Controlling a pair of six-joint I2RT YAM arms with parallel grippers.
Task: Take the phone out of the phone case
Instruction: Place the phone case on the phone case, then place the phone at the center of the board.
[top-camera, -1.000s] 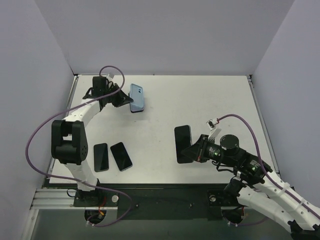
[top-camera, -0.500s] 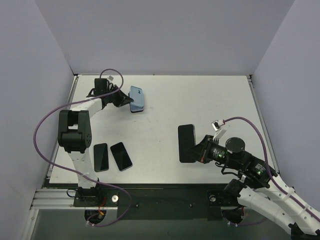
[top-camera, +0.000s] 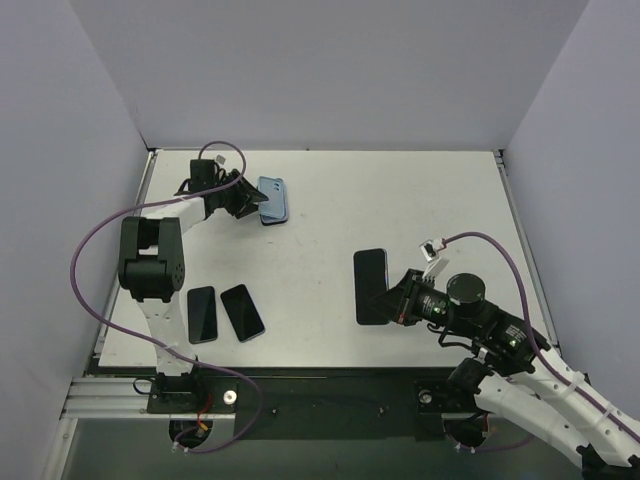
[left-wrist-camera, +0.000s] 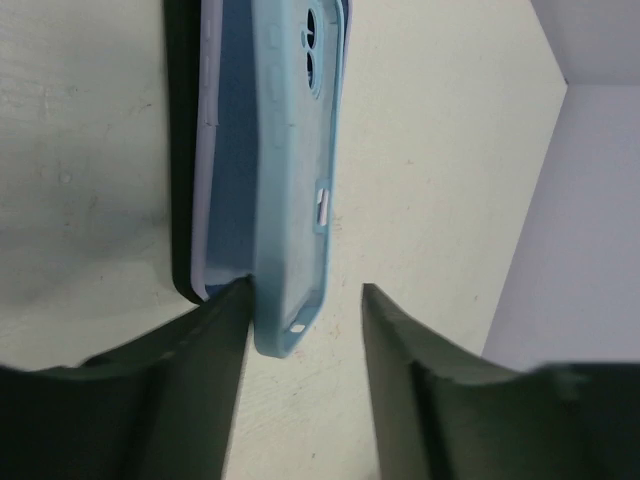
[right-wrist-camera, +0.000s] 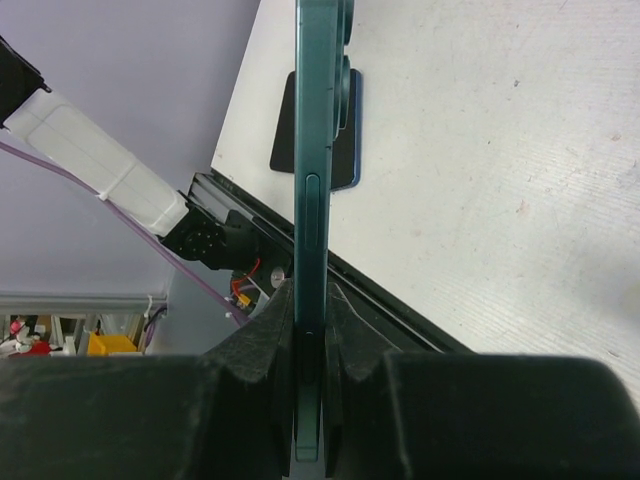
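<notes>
A light blue phone case (top-camera: 273, 199) lies at the far left of the table, on top of other flat cases. My left gripper (top-camera: 248, 203) stands open around its near end. In the left wrist view the case (left-wrist-camera: 295, 150) rests against the left finger (left-wrist-camera: 215, 340), while the right finger stands apart from it; the left gripper (left-wrist-camera: 305, 300) grips nothing. My right gripper (top-camera: 398, 300) is shut on the dark teal phone (top-camera: 369, 287), held above the table at the right. The right wrist view shows that phone (right-wrist-camera: 310, 150) edge-on between the jaws of the right gripper (right-wrist-camera: 310, 330).
Two dark phones (top-camera: 202, 313) (top-camera: 242, 312) lie side by side near the front left edge. Under the blue case lie a lavender layer (left-wrist-camera: 207, 150) and a black one (left-wrist-camera: 182, 150). Grey walls close in the table on three sides.
My left gripper has opened and let go of the blue case, which now rests flatter on the stack. The right arm has shifted slightly with the phone in its grip.
</notes>
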